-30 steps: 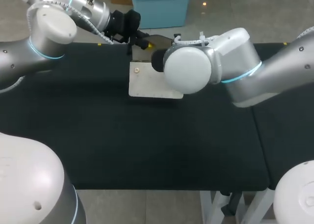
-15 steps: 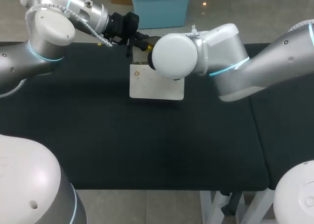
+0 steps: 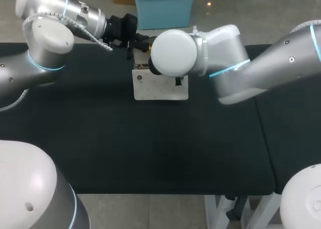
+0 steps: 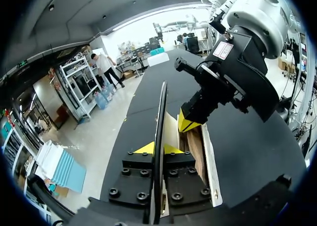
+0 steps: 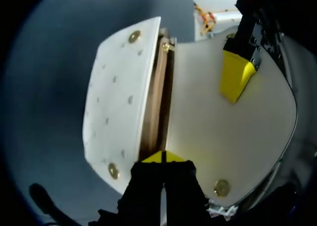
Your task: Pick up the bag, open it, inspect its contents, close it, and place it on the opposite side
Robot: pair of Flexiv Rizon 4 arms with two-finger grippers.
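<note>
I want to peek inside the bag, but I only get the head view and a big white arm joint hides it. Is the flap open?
Observer: Yes. The left gripper is shut on the flap, holding it away from the front of the bag.
Operator: What's inside?
Observer: The right wrist view shows only a brown lining in the gap; I can't see any contents.
Operator: Where's the other gripper?
Observer: The right gripper sits right at that opening.
</note>
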